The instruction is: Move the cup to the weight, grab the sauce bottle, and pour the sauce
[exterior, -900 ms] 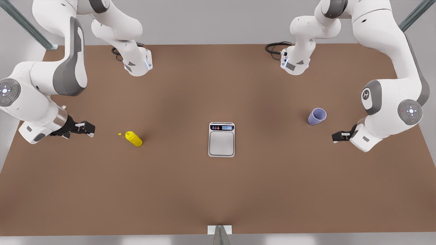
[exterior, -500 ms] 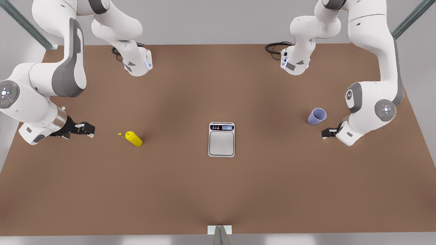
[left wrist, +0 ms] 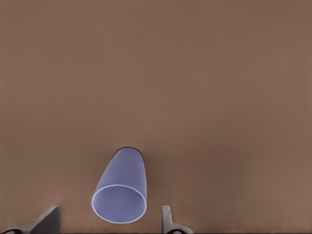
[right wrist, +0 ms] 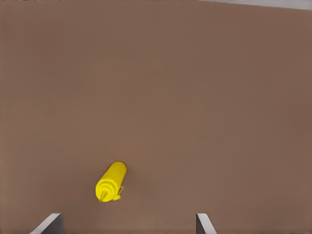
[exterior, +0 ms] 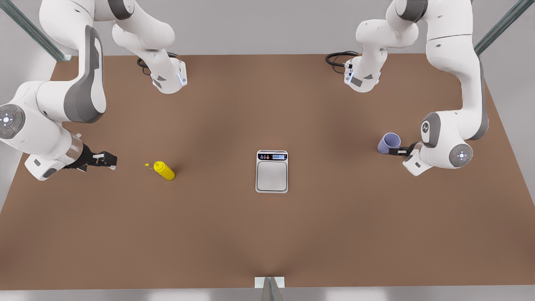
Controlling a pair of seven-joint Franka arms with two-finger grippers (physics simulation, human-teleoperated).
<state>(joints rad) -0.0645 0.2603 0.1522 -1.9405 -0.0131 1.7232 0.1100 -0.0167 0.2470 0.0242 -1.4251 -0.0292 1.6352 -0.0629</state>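
The lavender cup (exterior: 388, 143) stands with its mouth up on the front view's right side of the brown table. My left gripper (exterior: 396, 151) is open right beside it. In the left wrist view its fingertips (left wrist: 166, 220) flank the cup (left wrist: 122, 192) without touching it. The yellow sauce bottle (exterior: 164, 170) sits on the front view's left side. My right gripper (exterior: 107, 160) is open and waits a short way from the bottle (right wrist: 111, 181), on the side away from the scale. The weight (exterior: 271, 172), a silver scale, lies at the table's middle with nothing on it.
Both arm bases (exterior: 169, 77) are mounted at the far edge of the table (exterior: 267, 234), with black cables (exterior: 337, 58) beside them. A small bracket (exterior: 269, 283) sits at the near edge.
My left gripper has moved in toward the cup, from beside and nearer the front to right against it. The right gripper has barely moved. Cup, bottle and scale have stayed put.
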